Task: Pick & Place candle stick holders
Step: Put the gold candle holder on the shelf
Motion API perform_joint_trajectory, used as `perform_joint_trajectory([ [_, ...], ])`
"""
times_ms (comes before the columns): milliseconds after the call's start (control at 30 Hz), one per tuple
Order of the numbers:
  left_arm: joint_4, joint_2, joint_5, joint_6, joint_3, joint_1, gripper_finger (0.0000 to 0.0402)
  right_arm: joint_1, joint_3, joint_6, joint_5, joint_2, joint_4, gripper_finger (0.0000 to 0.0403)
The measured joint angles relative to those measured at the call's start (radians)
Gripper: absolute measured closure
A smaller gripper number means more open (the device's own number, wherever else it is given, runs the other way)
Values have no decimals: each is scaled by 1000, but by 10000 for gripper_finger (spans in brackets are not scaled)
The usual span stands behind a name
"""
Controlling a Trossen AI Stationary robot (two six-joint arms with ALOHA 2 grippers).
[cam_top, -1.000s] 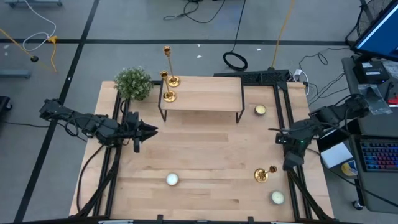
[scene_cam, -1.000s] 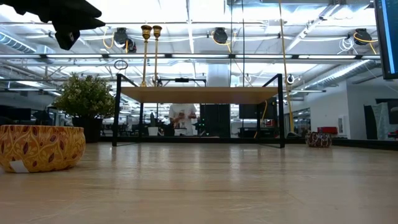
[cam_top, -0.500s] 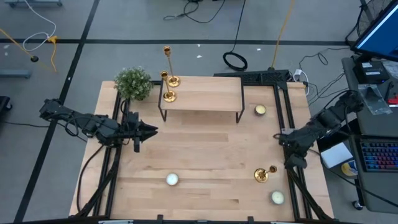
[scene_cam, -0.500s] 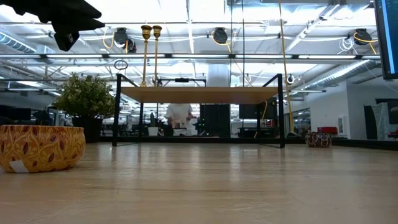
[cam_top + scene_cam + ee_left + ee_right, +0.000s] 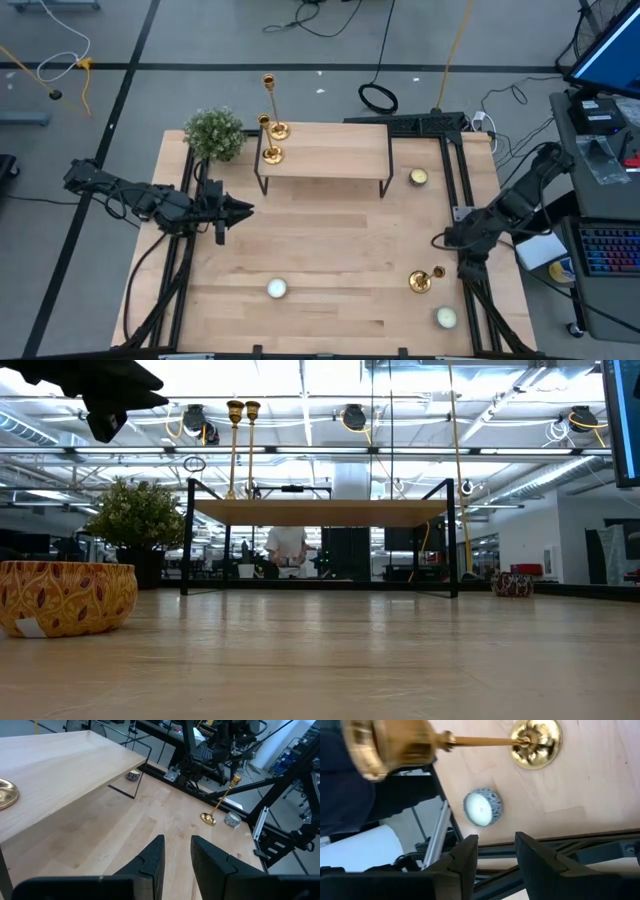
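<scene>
The right gripper (image 5: 440, 240), fingers apart and empty, should descend squarely onto the candlestick (image 5: 424, 279) at its eight o'clock.

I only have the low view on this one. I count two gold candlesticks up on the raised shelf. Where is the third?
Observer: The third candlestick stands on the table itself, near the right edge, far from the shelf.
Operator: Is an arm holding it?
Observer: No. The right tool hangs close by on its right side, fingers apart and empty.
Operator: Anything crowding it?
Observer: A white candle sits beside it, farther from the shelf, not touching.
</scene>
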Motion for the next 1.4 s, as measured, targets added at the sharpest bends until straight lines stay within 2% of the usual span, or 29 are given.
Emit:
perform_joint_trajectory([
  [167,-1,0,0,-2,0,0,309,0,-40,42,-12,0,21,277],
  [367,-1,0,1,-12,0,0,309,0,-64,61,-107,0,28,277],
  [700,-1,0,1,-15,0,0,309,0,-65,53,-72,0,68,273],
  [867,-1,0,2,-15,0,0,309,-1,-65,53,-48,0,68,250],
  [1167,-1,0,4,-14,0,0,309,-1,-65,18,5,0,67,177],
  [1400,-1,0,4,-14,0,0,309,0,-65,-12,36,0,67,165],
])
